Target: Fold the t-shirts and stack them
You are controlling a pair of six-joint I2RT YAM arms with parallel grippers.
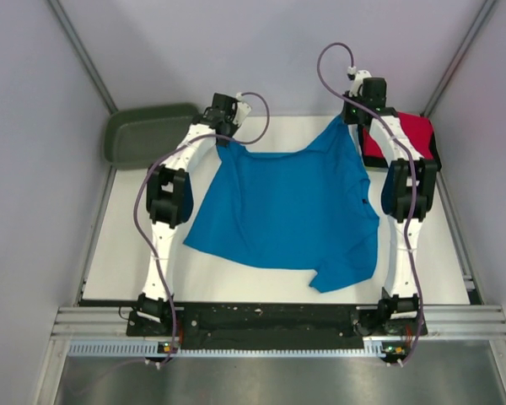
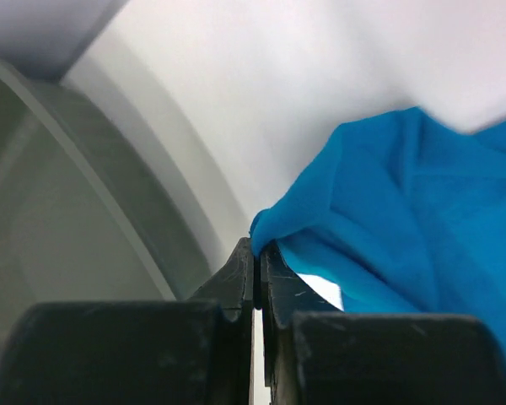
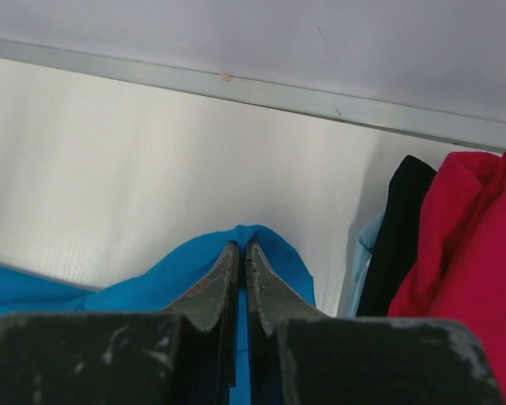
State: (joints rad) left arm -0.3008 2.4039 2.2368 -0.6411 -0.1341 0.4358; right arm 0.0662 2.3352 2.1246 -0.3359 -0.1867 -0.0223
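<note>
Wrinkled turquoise t-shirt [image 1: 278, 207] lies lengthwise across the desk [image 1: 126, 261], collar seemingly rightward; left hand [image 1: 227, 140] and right hand [image 1: 348, 119] pinch its far corners.

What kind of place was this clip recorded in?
Probably a lab test cell, not a home: robot arms are bolted to a white table, closed in by plain grey walls. The props are a blue t-shirt, folded shirts and a green tub.

The spread t-shirt [image 1: 278, 207] lies mid-bench [image 1: 126, 261], the tub [image 1: 143, 135] at its far left, the folded t-shirts [image 1: 417, 135] at far right
</note>
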